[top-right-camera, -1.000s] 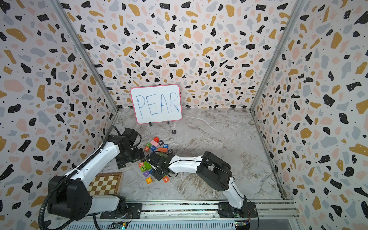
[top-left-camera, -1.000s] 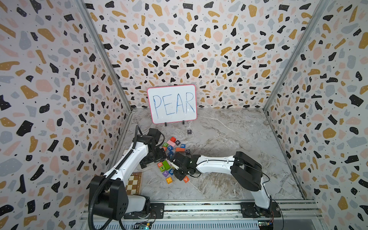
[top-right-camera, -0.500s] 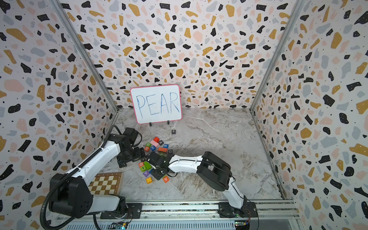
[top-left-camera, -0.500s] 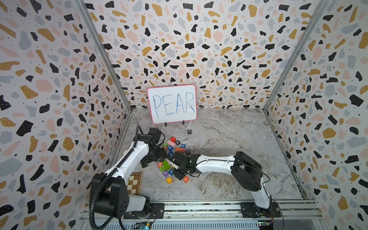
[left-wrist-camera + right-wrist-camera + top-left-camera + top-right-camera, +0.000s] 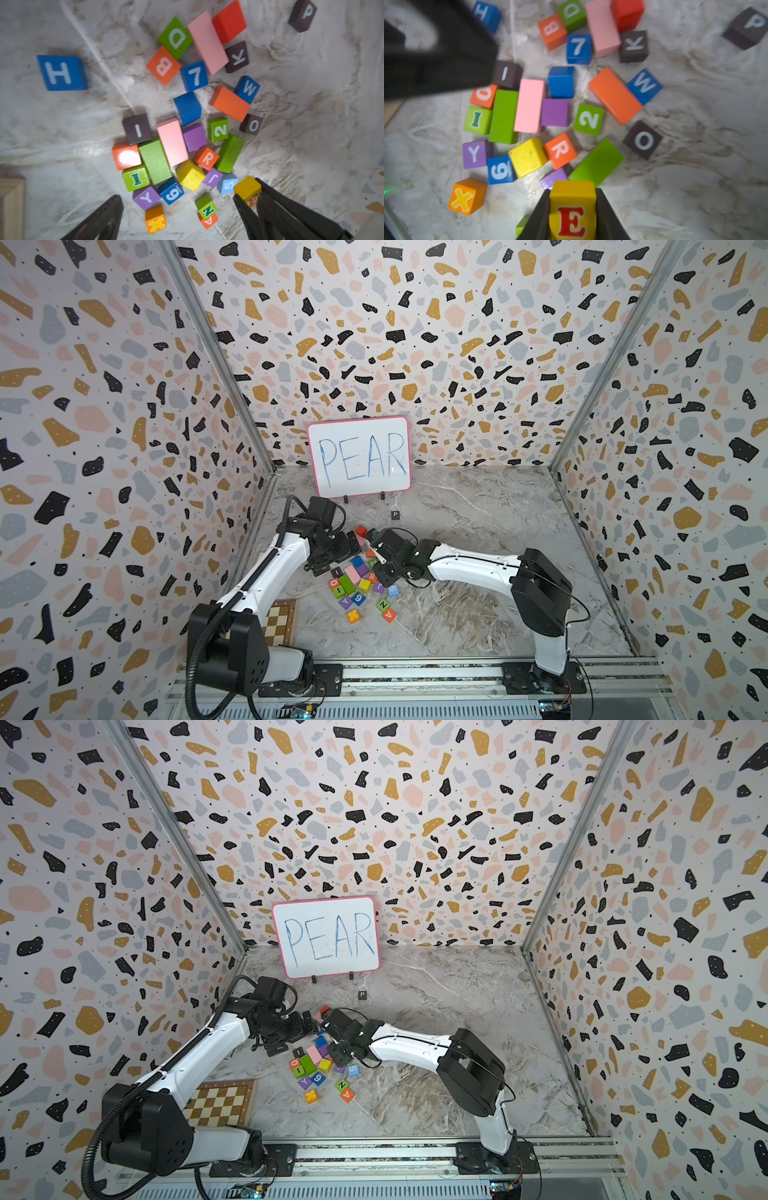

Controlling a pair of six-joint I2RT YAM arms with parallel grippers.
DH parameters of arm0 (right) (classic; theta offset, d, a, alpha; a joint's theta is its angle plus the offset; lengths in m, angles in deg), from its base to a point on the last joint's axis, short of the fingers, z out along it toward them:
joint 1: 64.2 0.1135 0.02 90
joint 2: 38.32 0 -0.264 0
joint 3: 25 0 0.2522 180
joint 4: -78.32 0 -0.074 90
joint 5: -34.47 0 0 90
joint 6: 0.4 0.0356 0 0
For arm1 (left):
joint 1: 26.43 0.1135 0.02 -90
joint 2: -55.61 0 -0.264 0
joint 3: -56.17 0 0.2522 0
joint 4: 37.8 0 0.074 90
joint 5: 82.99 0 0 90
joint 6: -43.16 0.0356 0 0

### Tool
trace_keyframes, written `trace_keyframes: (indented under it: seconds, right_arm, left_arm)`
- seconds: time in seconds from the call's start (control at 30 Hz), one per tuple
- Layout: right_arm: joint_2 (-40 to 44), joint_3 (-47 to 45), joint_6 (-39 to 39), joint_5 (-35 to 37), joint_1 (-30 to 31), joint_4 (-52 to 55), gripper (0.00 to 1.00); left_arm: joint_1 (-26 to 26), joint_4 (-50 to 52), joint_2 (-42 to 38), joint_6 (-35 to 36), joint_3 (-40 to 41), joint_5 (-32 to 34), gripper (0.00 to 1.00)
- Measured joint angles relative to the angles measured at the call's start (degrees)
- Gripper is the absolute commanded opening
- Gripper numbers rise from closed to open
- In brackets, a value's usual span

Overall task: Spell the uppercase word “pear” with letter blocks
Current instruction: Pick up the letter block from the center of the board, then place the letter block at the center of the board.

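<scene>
On the worktop (image 5: 478, 531) the pile (image 5: 357, 585) lies just left of centre. My right end effector (image 5: 572, 192) has just pinched E (image 5: 572, 220) and risen off the pile. My left end effector (image 5: 351, 541) hangs spread. P (image 5: 395, 514) waits alone below the whiteboard (image 5: 359, 456), so I judge E goes beside it next.

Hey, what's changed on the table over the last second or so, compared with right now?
The right gripper, shut on the yellow E block, has lifted away from the pile, toward the whiteboard. Nothing was let go. The left gripper stays open beside the pile, and the black P block and the pile lie as before.
</scene>
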Motion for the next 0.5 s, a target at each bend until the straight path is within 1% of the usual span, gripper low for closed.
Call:
trace_keyframes:
  seconds: [0.27, 0.5]
  right_arm:
    - [-1.0, 0.7, -0.1, 3.0, -8.5, -2.9, 0.19]
    - [-6.4, 4.3, -0.1, 3.5, -14.3, -4.6, 0.19]
  left_arm:
    - [-0.4, -5.6, 7.0, 0.0, -2.9, -5.0, 0.99]
    - [-1.2, -7.8, 12.6, 0.6, -7.7, -7.6, 0.99]
